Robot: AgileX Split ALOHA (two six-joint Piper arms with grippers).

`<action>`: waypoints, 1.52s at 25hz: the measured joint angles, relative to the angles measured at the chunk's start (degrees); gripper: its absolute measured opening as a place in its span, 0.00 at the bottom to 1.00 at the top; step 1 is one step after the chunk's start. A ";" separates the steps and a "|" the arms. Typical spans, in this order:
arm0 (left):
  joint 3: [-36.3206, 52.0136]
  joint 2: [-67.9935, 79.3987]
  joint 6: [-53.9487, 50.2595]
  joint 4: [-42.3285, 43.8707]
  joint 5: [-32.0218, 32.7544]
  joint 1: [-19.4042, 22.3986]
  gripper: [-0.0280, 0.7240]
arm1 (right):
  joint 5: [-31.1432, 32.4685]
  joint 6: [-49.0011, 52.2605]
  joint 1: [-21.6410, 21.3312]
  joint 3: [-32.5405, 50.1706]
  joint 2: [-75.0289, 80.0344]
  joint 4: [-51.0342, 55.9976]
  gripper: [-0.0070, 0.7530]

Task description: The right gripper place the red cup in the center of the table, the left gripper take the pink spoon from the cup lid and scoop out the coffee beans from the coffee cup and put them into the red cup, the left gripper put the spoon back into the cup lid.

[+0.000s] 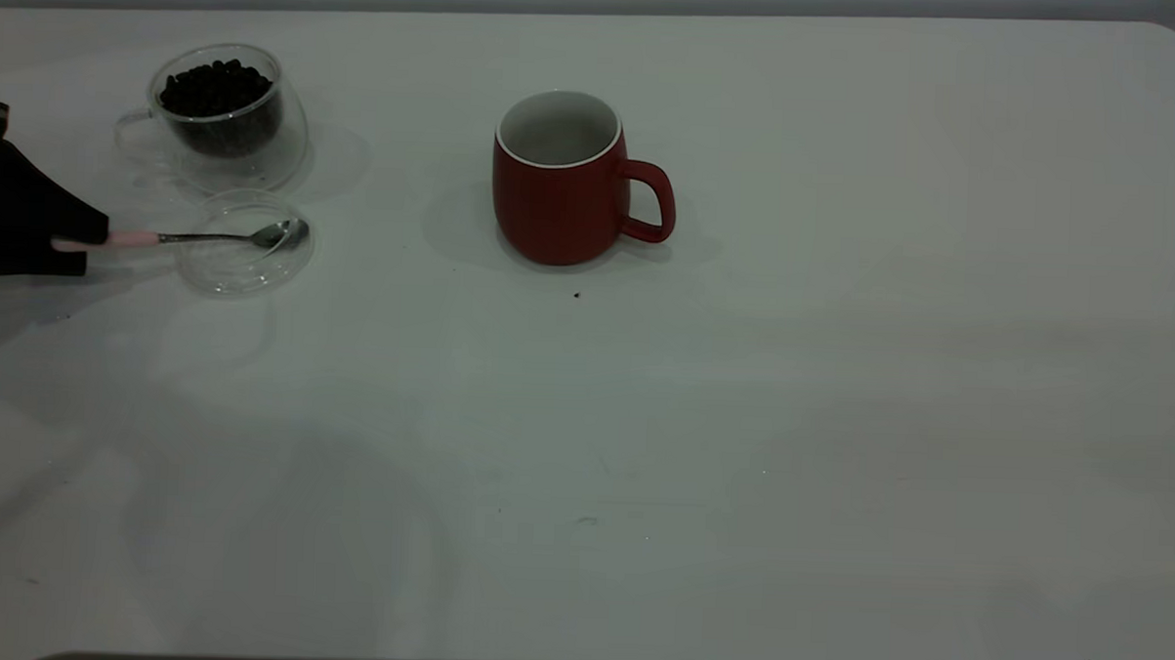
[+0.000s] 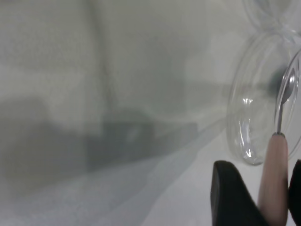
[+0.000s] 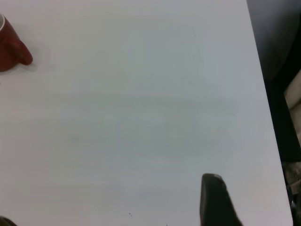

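Exterior view: the left gripper (image 1: pixel 80 244) at the counter's (image 1: pixel 741 423) left edge is part open around the pink spoon (image 1: pixel 210 238) handle. The spoon lies level, its long axis pointing away from the gripper, its metal bowl resting in the lid (image 1: pixel 246 242). The glass cup (image 1: pixel 225 117) of beans (image 1: pixel 215 87) stands just behind; the empty red cup (image 1: pixel 561 179) sits centre.

Left wrist view: black fingers (image 2: pixel 233 197) flank the pale handle (image 2: pixel 275 179).

Right wrist view: the right gripper (image 3: pixel 214 200) is well apart from the red cup; whether it is released I cannot tell.

White worktop (image 3: pixel 141 108) fills most of the view. Red cup (image 3: pixel 11 47) sits partly cut off at one corner, handle toward the open surface. One black finger (image 3: pixel 214 200) of the right hand pokes in from the opposite edge, over bare worktop, well apart from the cup. Worktop edge runs along the dark side strip.
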 joint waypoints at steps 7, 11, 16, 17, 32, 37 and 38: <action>-1.02 0.00 0.00 -2.13 0.52 0.03 0.52 | 0.00 0.00 0.00 0.00 0.00 0.00 0.59; -2.09 -2.44 0.25 -1.05 2.53 0.07 0.52 | 0.00 0.00 0.00 0.00 0.00 0.00 0.59; -2.70 -10.32 -0.64 5.27 3.13 0.07 0.52 | 0.05 0.00 0.00 0.00 0.00 0.00 0.59; -2.70 -12.15 -1.36 6.17 3.18 0.09 0.52 | 0.05 0.00 0.00 0.00 0.00 0.00 0.59; -2.60 -55.21 -29.35 27.62 15.86 -7.83 0.52 | 0.05 0.00 0.00 0.00 0.00 0.00 0.59; -0.07 -71.51 -45.27 45.47 20.73 -14.86 0.52 | 0.05 0.00 0.00 0.00 0.00 0.00 0.59; 1.54 -75.66 -47.46 48.52 21.00 -16.30 0.52 | 0.05 0.00 0.00 0.00 0.00 0.00 0.59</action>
